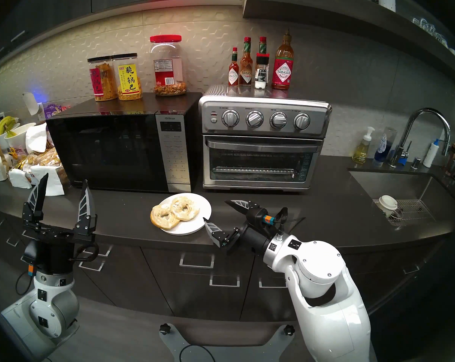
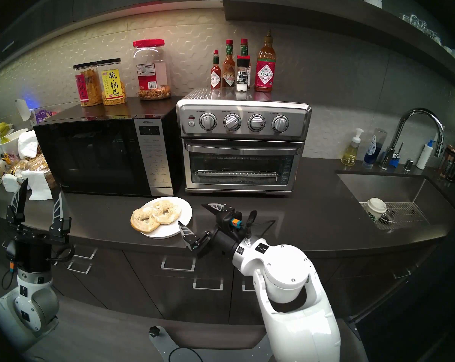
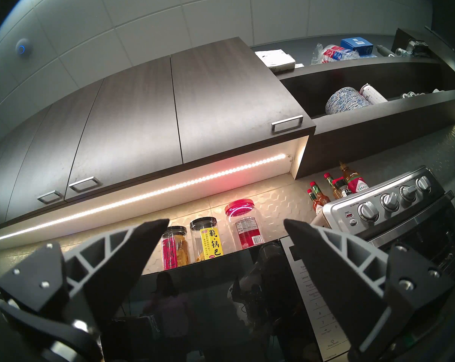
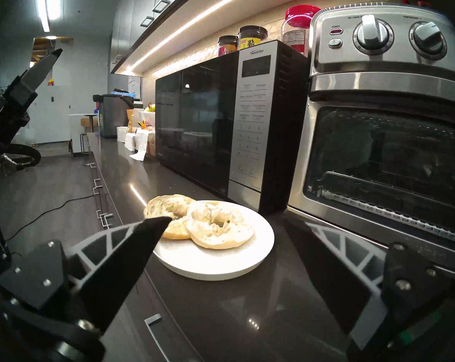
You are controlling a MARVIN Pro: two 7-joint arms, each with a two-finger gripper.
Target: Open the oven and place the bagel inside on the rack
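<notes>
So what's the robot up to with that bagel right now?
Nothing is held yet. The right gripper is open, level beside the white plate carrying the two bagel halves. The left gripper is open, pointing up, away from everything. The oven door is closed, with the rack visible inside.

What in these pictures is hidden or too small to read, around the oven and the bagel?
- Oven knob labels: too small, head views.
- Rack: dimmed by the shut glass door.
- Lower bagel half: partly covered by the upper half and a right gripper finger, right wrist view.
</notes>
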